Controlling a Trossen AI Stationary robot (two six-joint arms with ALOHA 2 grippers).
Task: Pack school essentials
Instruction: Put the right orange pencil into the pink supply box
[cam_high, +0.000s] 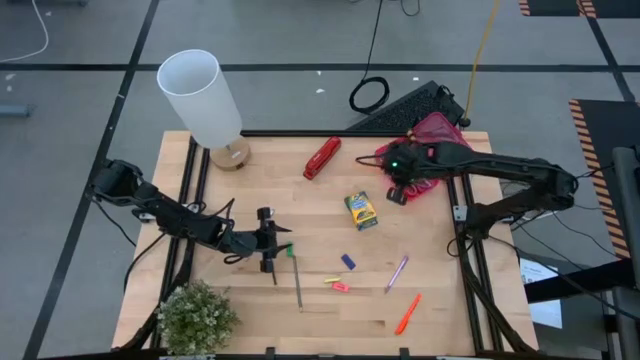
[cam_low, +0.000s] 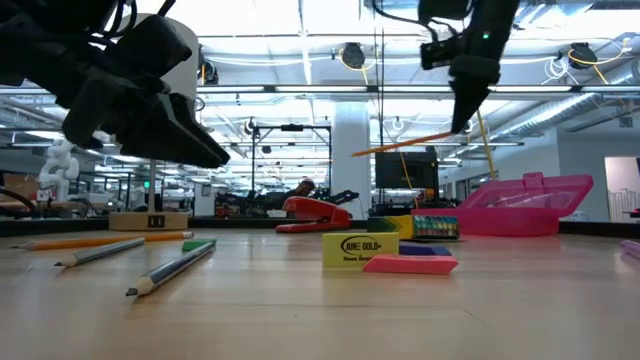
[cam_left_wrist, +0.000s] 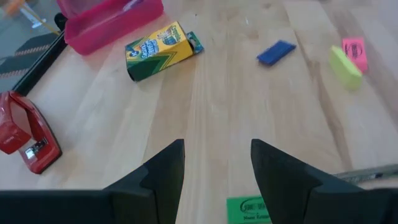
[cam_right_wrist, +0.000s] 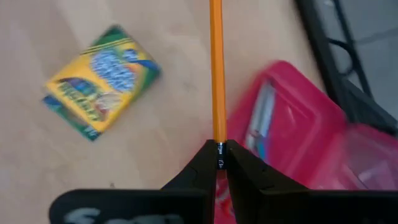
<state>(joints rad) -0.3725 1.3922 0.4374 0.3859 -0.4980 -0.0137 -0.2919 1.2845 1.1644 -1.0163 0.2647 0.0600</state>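
My right fingers (cam_right_wrist: 219, 155) are closed on an orange pencil (cam_right_wrist: 216, 68), held above the surface (cam_high: 430, 300) beside the pink box (cam_right_wrist: 298, 124). My left fingers (cam_left_wrist: 214, 168) stand open and empty, low over the surface near a green eraser (cam_left_wrist: 247, 209). The crayon box (cam_high: 361, 210) lies between the two arms; further pencils (cam_low: 170, 268) rest on the wood.

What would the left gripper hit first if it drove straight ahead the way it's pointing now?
Going by the left wrist view, the left gripper, jaws open, faces bare tabletop. Ahead, the gap runs between the crayon box and blue eraser, so probably the table first; depth is unclear.
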